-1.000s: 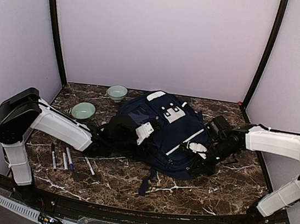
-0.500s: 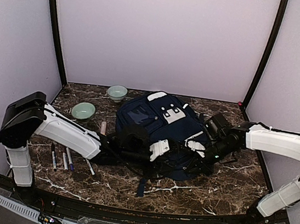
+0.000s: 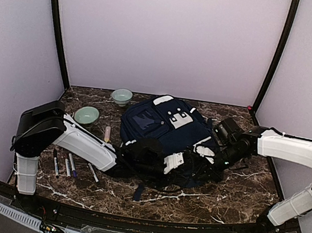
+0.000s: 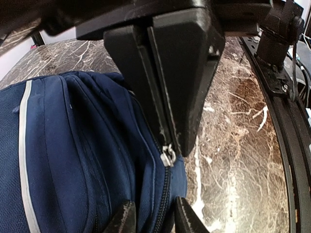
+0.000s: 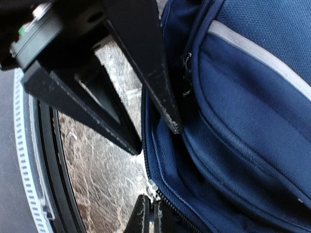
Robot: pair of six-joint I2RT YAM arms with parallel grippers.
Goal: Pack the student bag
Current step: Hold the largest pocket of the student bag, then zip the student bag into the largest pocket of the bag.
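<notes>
Tabletop [image 3: 238, 190]: left end effector [image 4: 156, 219] part-open astride bag [image 4: 73, 145]

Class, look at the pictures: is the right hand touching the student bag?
Touching. The right wrist view shows the right hand pinched shut on the zip edge of the student bag.

The overhead view is lit evenly and softly from above; only faint shadows are cast on the desk [image 3: 237, 196], and fine detail is rendered soft. The uprights [image 3: 56, 23] at 11 and 1 o'clock are seen leaning, splayed by the wide lens. In the left wrist view the jaws at 12 o'clock are left dark and slightly blurred, while the desk at 3 o'clock is struck by bright glare. In the right wrist view the weave of the student bag [image 5: 252, 97] is caught sharply in strong light at 2 o'clock. The desk at 8 o'clock is washed out, and the jaws are reduced to near silhouettes.
</notes>
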